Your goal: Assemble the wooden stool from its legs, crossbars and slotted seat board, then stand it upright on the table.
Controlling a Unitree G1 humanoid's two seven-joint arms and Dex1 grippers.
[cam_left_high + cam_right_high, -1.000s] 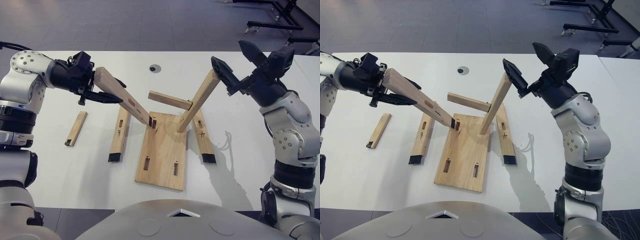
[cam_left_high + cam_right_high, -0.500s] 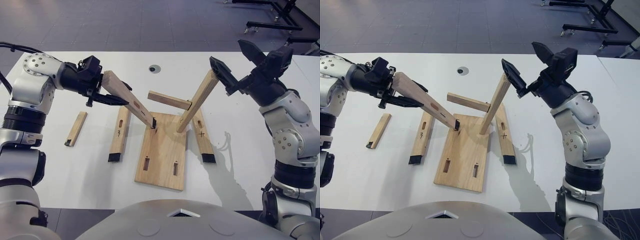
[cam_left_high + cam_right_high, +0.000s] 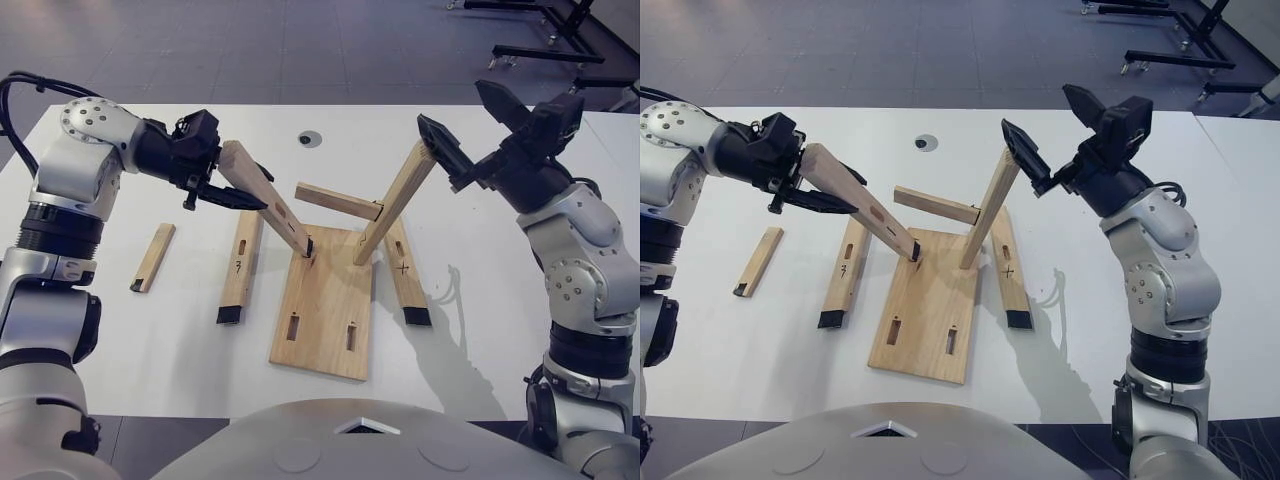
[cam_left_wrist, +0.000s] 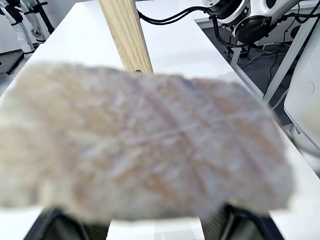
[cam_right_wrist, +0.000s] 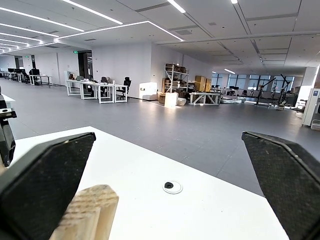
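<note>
The slotted seat board (image 3: 322, 322) lies flat on the table. My left gripper (image 3: 214, 177) is shut on the upper end of a wooden leg (image 3: 266, 201). That leg slants down to its black tip at the board's far-left slot. Its end grain (image 4: 145, 145) is close up in the left wrist view. A second leg (image 3: 396, 203) stands tilted in the board's far-right slot, with a crossbar (image 3: 338, 201) sticking out to the left. My right gripper (image 3: 450, 102) is open at this leg's top (image 5: 90, 210), one finger (image 5: 45, 170) beside it.
Two more legs lie on the table, one left of the board (image 3: 240, 265) and one right of it (image 3: 406, 276). A short crossbar (image 3: 152, 257) lies farther left. A round hole (image 3: 310, 137) sits in the table's far middle.
My left arm has swung inward to the right, and the leg it holds now stands steeper with its tip still at the board's slot. The right arm and second leg kept still.
</note>
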